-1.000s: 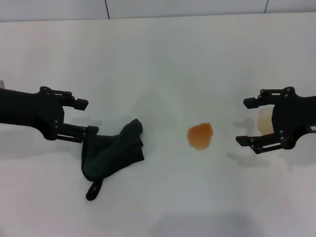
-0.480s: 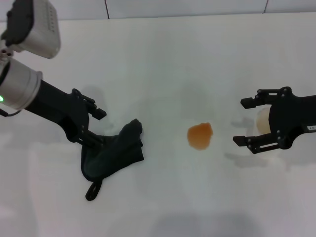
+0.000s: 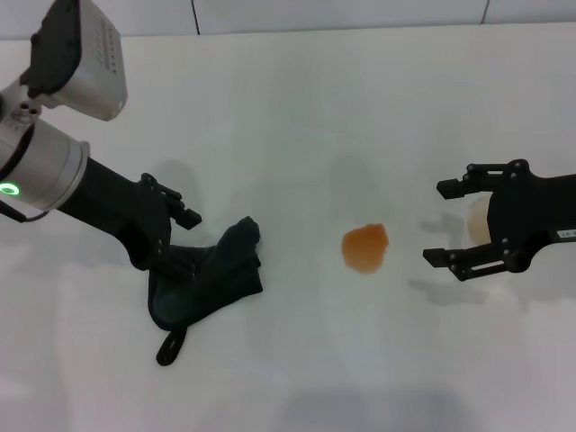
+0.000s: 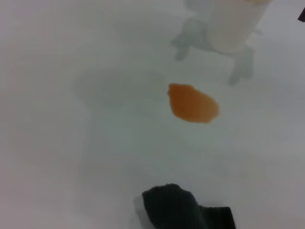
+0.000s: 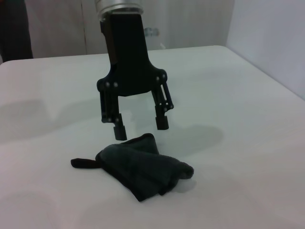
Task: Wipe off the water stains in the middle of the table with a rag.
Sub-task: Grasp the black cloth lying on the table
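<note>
The rag (image 3: 205, 280), a dark green-black crumpled cloth with a loop tab, lies on the white smooth table (image 3: 297, 108), well left of the orange-brown translucent stain (image 3: 364, 247). The left gripper (image 5: 141, 125) hovers just above it, jaws open, holding nothing. Lower squarely over the thickest fold before closing. The right gripper (image 3: 457, 221) idles open beside a white cup (image 3: 480, 220).

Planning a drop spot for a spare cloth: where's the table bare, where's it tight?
Bare: the table along the far edge, the near strip below the rag and the water stains, and the gap between those two. Tight: the open left hand poised over the rag, and the open right hand around a white cup.
</note>
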Controlling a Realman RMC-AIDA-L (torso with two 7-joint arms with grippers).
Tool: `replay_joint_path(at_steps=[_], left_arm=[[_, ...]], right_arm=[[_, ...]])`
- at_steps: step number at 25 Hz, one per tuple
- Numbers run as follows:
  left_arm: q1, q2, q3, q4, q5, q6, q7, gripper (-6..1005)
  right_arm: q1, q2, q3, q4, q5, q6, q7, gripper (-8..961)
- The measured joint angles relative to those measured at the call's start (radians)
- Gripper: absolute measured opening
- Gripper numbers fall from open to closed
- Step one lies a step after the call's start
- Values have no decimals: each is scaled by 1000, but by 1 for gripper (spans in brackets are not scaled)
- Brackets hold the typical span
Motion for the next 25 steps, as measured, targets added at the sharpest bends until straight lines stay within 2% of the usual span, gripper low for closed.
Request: replay_joint_path(at_steps=[13, 25], left_arm=[[5, -1, 40, -106, 2, -69, -1, 676], [-2, -1, 42, -152, 1, -95, 8, 673]], right_arm=[[-7, 2, -26, 16, 2, 25, -3, 855], [-8, 2, -28, 32, 5, 41, -8, 855]])
